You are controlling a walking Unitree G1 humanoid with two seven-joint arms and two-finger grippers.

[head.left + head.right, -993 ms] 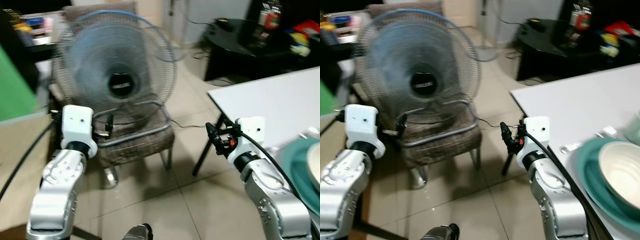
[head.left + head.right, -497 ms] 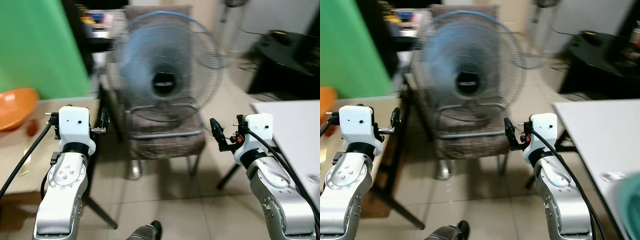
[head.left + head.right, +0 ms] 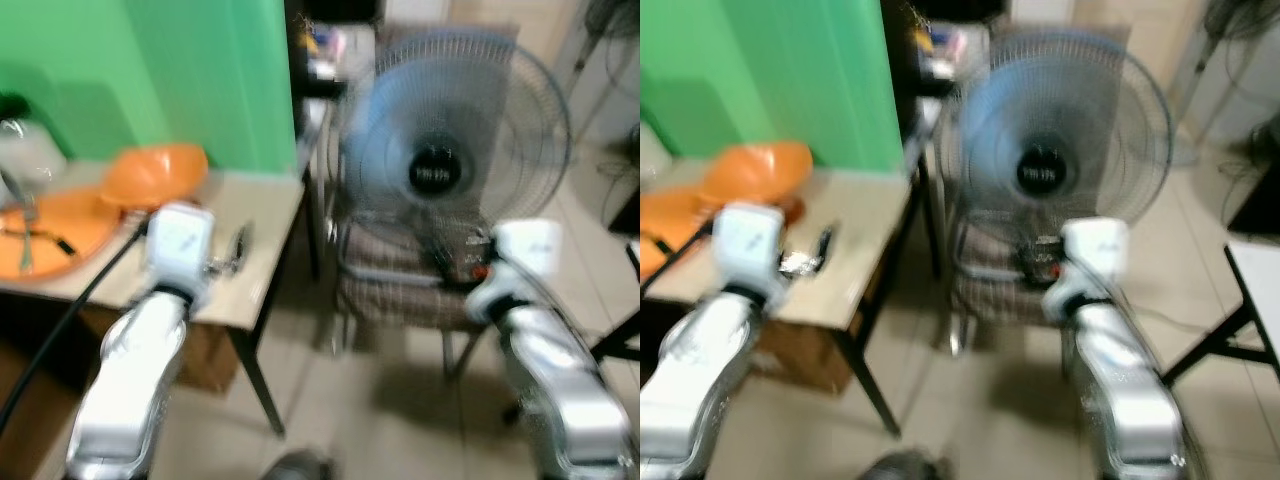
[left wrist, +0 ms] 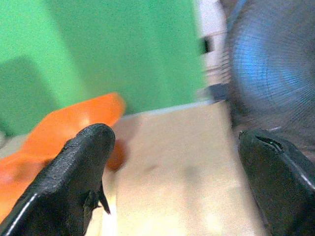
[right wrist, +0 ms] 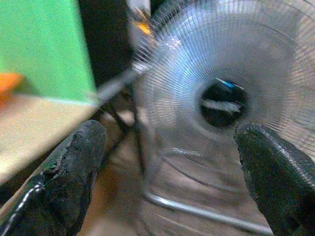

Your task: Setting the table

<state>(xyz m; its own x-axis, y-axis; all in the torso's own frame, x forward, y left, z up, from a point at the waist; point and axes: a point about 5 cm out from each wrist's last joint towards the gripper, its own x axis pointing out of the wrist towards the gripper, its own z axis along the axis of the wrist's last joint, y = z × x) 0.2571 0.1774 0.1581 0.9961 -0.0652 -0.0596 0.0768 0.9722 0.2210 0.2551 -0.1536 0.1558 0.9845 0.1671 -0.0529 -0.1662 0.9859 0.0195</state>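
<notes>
- The left arm (image 3: 135, 370) is raised in front of the body on the left, forearm pointing forward and its white wrist housing uppermost.
- The left gripper (image 4: 177, 182) is held with its black fingers (image 4: 74, 182) spread wide apart, nothing between them.
- The right arm (image 3: 555, 375) is raised likewise on the right.
- The right gripper (image 5: 167, 182) is held with fingers (image 5: 66, 182) wide apart, empty.

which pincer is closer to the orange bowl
Left. The left pincer is open over the wooden table, with the orange bowl just ahead to its left. The right pincer, also open, faces the fan, well to the bowl's right.
</notes>
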